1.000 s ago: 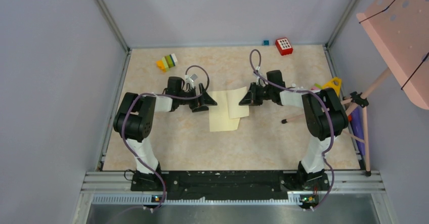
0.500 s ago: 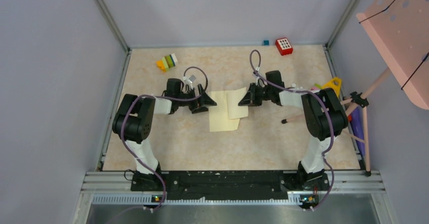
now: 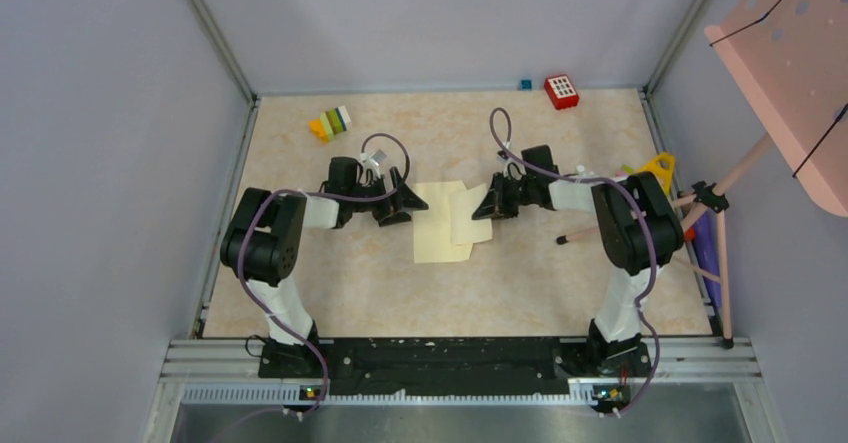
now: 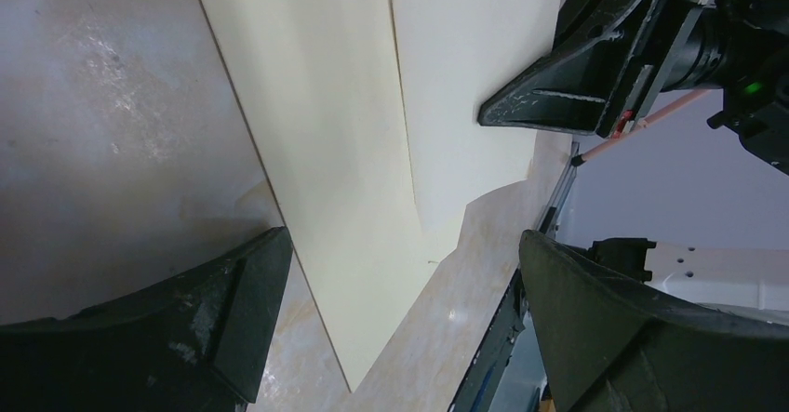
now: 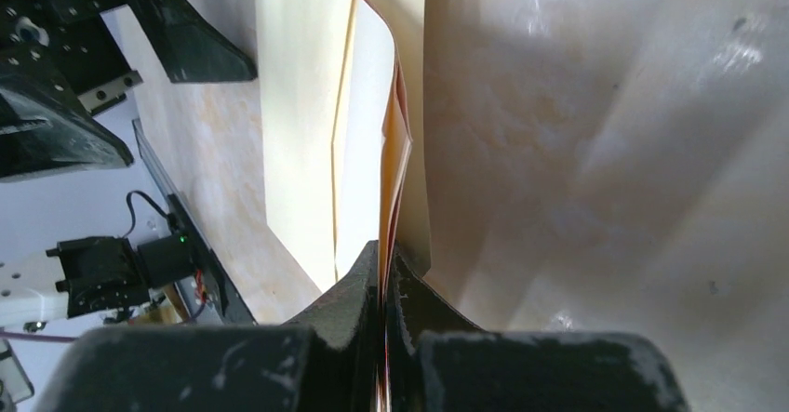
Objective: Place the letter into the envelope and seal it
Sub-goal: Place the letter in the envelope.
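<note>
The pale cream envelope (image 3: 438,231) lies flat mid-table, also seen in the left wrist view (image 4: 316,105) and the right wrist view (image 5: 298,105). A smaller, whiter letter (image 3: 468,215) overlaps its right part, bowed up along one edge (image 5: 395,152). My right gripper (image 3: 484,207) is shut on the letter's right edge (image 5: 384,259). In the left wrist view the letter (image 4: 465,86) lies on the envelope with the right gripper (image 4: 493,114) at its edge. My left gripper (image 3: 408,203) stands open at the envelope's left edge (image 4: 402,245), with nothing between its fingers.
Coloured blocks (image 3: 330,123) sit at the back left; a red keypad-like block (image 3: 561,91) and a small blue cube (image 3: 525,84) sit by the back wall. A yellow object (image 3: 658,168), a wooden stick (image 3: 590,231) and a pink stand (image 3: 790,73) crowd the right side.
My right gripper has drawn the letter a little nearer over the envelope. The left gripper has barely moved and stays open.
</note>
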`<state>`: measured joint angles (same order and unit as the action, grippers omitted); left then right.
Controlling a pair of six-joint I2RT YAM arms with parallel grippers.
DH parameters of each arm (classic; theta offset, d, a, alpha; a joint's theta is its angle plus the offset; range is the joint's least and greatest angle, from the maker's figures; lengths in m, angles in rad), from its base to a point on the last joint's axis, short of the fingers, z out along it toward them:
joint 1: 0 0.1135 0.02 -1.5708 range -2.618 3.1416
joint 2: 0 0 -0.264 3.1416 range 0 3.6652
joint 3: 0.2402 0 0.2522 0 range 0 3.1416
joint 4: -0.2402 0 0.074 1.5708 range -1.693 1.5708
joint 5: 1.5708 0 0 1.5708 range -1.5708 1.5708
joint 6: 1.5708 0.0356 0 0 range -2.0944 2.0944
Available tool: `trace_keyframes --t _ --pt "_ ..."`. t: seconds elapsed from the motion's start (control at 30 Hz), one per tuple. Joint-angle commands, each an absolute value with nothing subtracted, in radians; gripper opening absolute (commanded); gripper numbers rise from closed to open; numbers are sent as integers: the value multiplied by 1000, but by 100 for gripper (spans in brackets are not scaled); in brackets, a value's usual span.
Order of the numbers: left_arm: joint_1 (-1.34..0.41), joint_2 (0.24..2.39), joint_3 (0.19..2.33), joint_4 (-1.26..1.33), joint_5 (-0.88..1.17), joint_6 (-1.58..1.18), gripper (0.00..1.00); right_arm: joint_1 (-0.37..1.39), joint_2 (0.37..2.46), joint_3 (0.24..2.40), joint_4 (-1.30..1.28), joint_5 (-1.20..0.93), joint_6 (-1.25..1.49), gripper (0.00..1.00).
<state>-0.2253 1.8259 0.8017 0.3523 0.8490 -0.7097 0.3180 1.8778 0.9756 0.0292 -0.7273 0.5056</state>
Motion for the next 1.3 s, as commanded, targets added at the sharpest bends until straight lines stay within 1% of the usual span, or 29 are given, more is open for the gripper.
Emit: trace_keyframes --t 0.0,0.53,0.87,1.27 --pt "-232 1801 781 356 822 -710 98 328 1894 1017 -59 -767 446 0" --pt "-238 1807 780 378 838 -732 99 338 1927 1026 -7 -801 520 0" --pt "-246 1818 781 388 841 -737 99 341 1936 1017 97 -772 575 0" --pt "-250 1825 786 387 839 -736 99 374 1977 1053 121 -769 563 0"
